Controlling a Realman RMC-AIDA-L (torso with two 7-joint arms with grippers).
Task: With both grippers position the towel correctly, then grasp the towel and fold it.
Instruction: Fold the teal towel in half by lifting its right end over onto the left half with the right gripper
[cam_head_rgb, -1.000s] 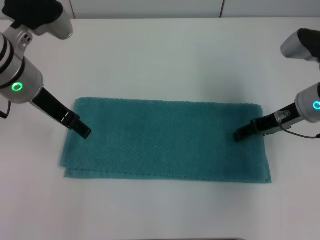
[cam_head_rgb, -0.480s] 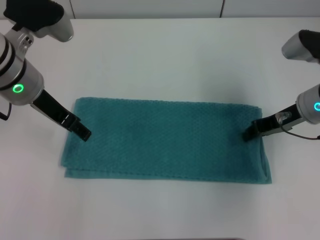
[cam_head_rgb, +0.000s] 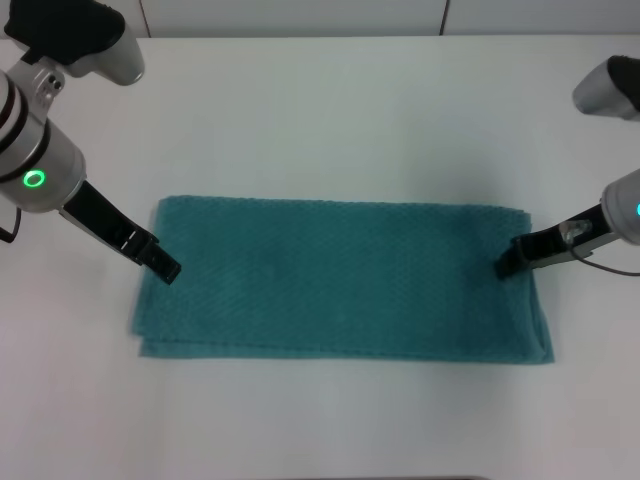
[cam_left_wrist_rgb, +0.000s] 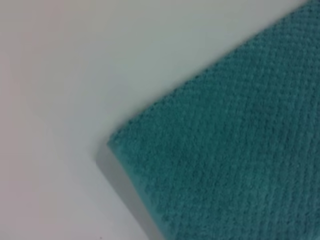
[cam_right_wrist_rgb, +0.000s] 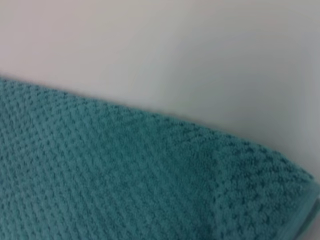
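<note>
Item: towel (cam_head_rgb: 340, 278), teal waffle-weave cloth, doubled in layers, lying flat on the white bench (cam_head_rgb: 330, 110)
Long axis: runs side to side across the head view, from the robot's left to its right; short edges face the two arms
Left pincer (cam_head_rgb: 165, 268): tip down at the towel's left short edge, toward the far corner, touching or just over the cloth; whether its fingers are parted or closed cannot be told
Right pincer (cam_head_rgb: 506, 266): tip on the towel near the right short edge, toward the far corner; parted or closed, cannot tell
Towel relative to pincers: spread between them, each tip at its own end, the bulk lying inward and toward the near side of both tips
Nearer arm: neither; each end has its own arm at hand
Wrist views: left shows a towel corner (cam_left_wrist_rgb: 120, 145) against bare bench; right shows the towel's folded edge (cam_right_wrist_rgb: 165, 122)
Judgement: positioning step; whether either pincer is grasping the towel cannot be told
</note>
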